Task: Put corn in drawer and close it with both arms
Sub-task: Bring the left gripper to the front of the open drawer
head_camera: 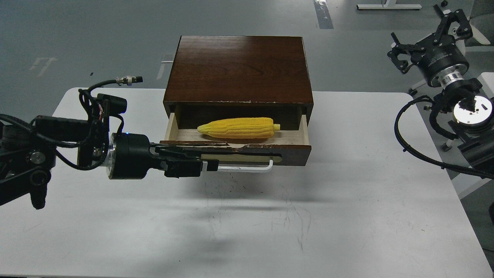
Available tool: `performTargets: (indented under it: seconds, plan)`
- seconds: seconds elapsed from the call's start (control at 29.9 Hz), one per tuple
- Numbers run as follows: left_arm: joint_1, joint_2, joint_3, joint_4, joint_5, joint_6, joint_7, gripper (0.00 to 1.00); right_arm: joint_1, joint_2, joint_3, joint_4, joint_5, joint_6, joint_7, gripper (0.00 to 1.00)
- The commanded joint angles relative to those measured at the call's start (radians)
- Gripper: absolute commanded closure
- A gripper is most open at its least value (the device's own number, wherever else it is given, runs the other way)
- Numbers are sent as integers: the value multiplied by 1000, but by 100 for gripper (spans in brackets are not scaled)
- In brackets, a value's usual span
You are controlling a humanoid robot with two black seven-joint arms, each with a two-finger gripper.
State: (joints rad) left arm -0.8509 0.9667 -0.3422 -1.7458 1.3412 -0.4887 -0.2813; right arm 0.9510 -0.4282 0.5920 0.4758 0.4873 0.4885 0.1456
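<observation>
I see the bright yellow ribbed corn cob lying on its side inside the open dark brown wooden drawer, on the pale wood floor, with its short stub toward the right. The drawer is pulled out from the dark brown wooden cabinet box, which stands on the white scratched table. My left gripper reaches in from the left and sits at the left end of the white bar handle on the drawer front, over the beige oval plate. Its fingers look dark and overlapped, so I cannot tell if they are closed on the handle. My right gripper is raised far to the right, well apart from the drawer, with its fingers spread and holding nothing.
</observation>
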Motion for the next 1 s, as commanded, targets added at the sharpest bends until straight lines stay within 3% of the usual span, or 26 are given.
performTargets:
  seconds: [0.0,0.03,0.1,0.3,0.97]
  plan:
    - [19,1,-1,0,10,0,1,26,0,2,17,-2,1,0,0,0]
    - [21,1,-1,0,10,0,1,30,-1,2,20,-5,1,0,0,0]
    - [23,0,-1,-1,10,0,-4,56,0,2,20,-8,1,0,0,0]
    - [23,-19,-1,-12,12,0,-4,100,-1,0,20,-11,-1,0,0,0]
    - [27,-175,29,8,409,0,4,100,2,0,20,-42,-1,0,-1,0]
